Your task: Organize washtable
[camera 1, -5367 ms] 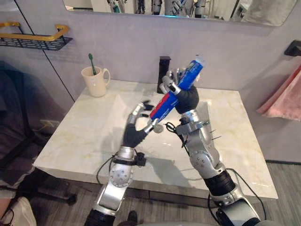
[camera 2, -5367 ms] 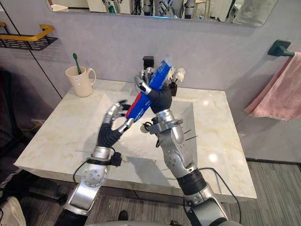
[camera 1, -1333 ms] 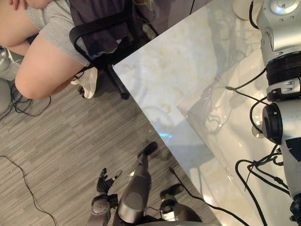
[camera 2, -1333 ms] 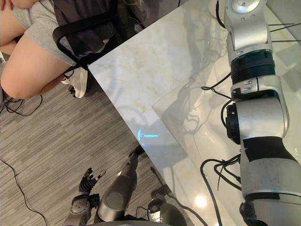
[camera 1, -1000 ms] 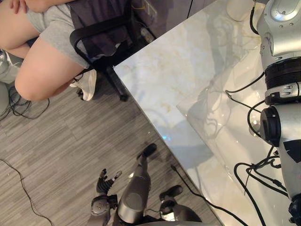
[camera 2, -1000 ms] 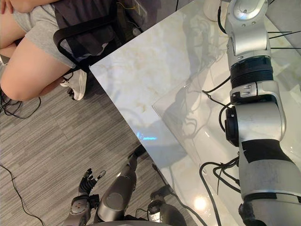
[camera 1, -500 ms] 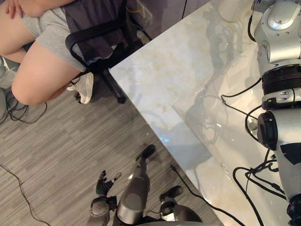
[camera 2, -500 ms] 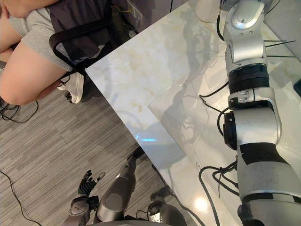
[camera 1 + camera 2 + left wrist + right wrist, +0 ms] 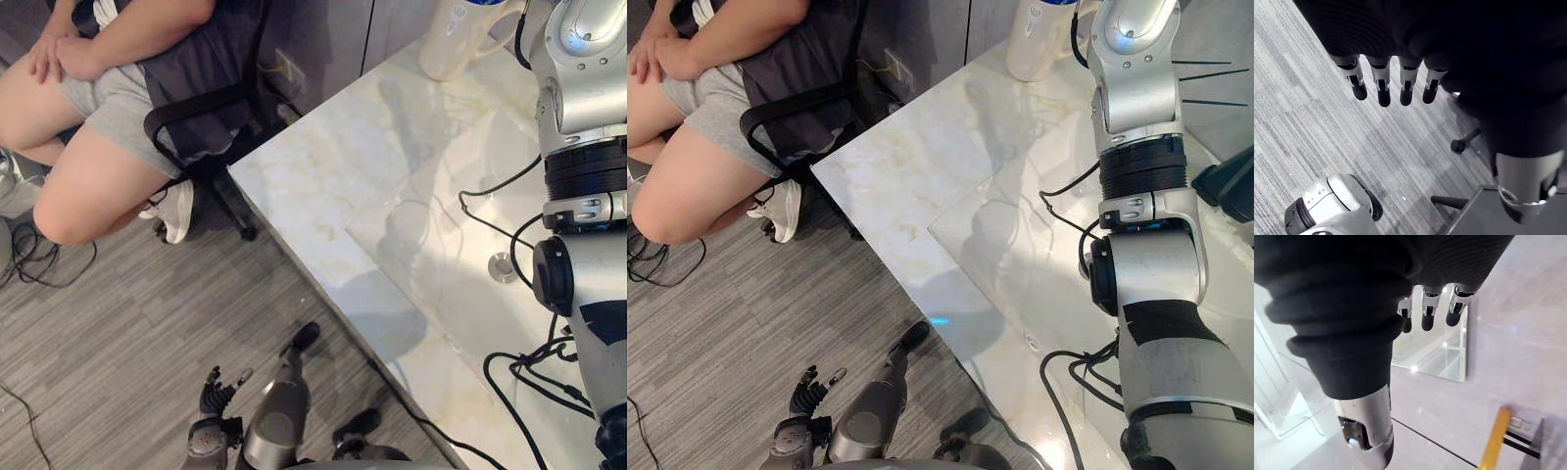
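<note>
The marble washtable (image 9: 333,166) runs across the right half of the eye views, with a sunken basin and its round drain (image 9: 503,266). A cream mug (image 9: 453,41) stands at the table's far end, and something blue (image 9: 1058,3) shows at its rim. My right arm reaches past the mug toward the wall. In its wrist view my right hand (image 9: 1428,316) has straight fingers, holds nothing and points at a wall mirror (image 9: 1442,355). My left hand (image 9: 217,390) hangs low beside the table over the floor, fingers (image 9: 1383,88) straight and empty.
A person sits on a black chair (image 9: 196,117) just off the table's left corner, one shoe (image 9: 176,208) on the grey plank floor. A yellow-railed rack (image 9: 1496,440) hangs on the wall near my right hand. A dark fixture (image 9: 1229,186) shows at the table's right.
The whole picture has shifted, so the camera moved; the mug and more of the person have come into view. Both hands stay straight-fingered and empty.
</note>
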Available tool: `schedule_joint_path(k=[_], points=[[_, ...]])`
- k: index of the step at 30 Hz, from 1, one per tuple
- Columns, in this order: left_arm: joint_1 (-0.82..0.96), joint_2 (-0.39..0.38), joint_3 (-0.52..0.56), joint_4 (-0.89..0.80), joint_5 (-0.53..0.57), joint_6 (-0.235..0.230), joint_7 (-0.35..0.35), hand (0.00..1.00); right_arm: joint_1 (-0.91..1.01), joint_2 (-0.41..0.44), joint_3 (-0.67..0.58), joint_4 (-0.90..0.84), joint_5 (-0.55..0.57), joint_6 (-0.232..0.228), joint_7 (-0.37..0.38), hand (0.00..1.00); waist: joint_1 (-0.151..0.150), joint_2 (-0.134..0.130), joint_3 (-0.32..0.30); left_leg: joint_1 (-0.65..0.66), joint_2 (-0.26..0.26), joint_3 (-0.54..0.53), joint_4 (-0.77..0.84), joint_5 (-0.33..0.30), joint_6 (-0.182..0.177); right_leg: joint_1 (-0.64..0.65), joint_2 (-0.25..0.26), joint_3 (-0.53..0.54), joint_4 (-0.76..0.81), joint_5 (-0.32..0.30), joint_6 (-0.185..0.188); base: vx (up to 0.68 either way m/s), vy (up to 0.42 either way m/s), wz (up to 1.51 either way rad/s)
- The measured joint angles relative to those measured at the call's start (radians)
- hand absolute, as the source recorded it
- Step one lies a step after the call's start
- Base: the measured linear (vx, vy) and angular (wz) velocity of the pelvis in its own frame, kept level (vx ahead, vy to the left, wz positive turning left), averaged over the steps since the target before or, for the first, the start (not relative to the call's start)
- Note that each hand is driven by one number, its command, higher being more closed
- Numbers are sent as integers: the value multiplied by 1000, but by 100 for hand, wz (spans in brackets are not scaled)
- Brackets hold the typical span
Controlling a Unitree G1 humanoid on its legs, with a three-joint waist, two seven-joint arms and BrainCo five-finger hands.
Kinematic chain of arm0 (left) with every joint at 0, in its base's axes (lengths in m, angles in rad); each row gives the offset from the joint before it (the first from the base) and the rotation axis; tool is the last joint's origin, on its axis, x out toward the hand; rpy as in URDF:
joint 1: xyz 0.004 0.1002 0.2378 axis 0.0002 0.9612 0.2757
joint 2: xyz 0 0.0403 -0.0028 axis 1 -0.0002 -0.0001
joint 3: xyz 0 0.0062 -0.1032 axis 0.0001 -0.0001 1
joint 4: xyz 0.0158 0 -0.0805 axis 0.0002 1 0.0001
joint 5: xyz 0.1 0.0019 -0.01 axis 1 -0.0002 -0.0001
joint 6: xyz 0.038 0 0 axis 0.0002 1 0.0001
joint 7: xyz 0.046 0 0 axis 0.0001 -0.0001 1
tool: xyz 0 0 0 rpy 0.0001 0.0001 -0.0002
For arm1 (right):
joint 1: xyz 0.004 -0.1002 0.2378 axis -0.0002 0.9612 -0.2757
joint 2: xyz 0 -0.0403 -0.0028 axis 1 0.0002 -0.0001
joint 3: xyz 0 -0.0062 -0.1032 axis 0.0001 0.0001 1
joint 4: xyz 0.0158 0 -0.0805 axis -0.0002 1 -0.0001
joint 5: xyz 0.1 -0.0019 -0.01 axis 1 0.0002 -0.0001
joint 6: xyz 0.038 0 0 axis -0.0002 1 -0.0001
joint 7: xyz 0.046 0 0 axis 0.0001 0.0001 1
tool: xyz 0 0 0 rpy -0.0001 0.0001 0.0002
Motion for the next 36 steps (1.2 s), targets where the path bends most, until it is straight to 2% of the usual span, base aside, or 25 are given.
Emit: schedule_joint_path(k=[5, 10, 16, 18, 20, 25, 34, 36], points=[[2, 4, 0, 0, 16, 1, -1, 0, 0, 0, 3, -81, -24, -8, 0, 0, -10, -7, -11, 8, 0, 7, -2, 0, 0, 4, -3, 2, -1, 0, 1, -1, 23, -3], [12, 13, 3, 2, 22, 2, -3, 0, 0, -7, 12, -171, -36, -26, -1, 0, -47, -20, -27, 19, 2, 9, -5, 0, 0, 12, -3, 6, -2, 0, 1, -10, 21, -5], [28, 24, 11, 6, 22, 2, -19, 0, 70, -59, 17, -296, -73, -53, 1, 0, -59, -50, -67, 36, 6, 23, -15, 0, 0, 17, -6, 22, -4, 0, 1, -11, 24, -4], [39, 25, 28, 7, 23, 3, -20, 0, 85, -64, 17, -327, -78, -59, 3, 0, -77, -57, -72, 46, 7, 29, -16, 0, 0, 19, -6, 27, -3, 0, 1, -30, 33, -10], [42, 28, 30, 10, 24, 8, -21, 0, 104, -81, 17, -361, -78, -67, 2, 0, -82, -63, -77, 57, 11, 44, -21, 0, 1, 20, -8, 38, -3, 1, 1, -54, 44, -21], [60, 38, 34, 12, 25, 13, -23, 0, 156, -164, 0, -459, -112, -95, 2, 0, -111, -74, -93, 76, 22, 68, -36, 2, 3, 19, -8, 64, -3, 5, 0, -27, 35, -15], [81, 38, 43, 29, 44, 20, -26, 0, 233, -211, -7, -476, -149, -108, 3, 0, -150, -67, -134, 102, 37, 113, -37, 1, 4, 20, -7, 110, -3, 10, -6, -16, 28, -15], [81, 40, 44, 39, 44, 21, -32, 0, 300, -250, -58, -530, -172, -107, 3, 0, -160, -67, -147, 102, 39, 114, -38, 1, 4, 20, -6, 112, -2, 12, -6, -33, 35, -4]])
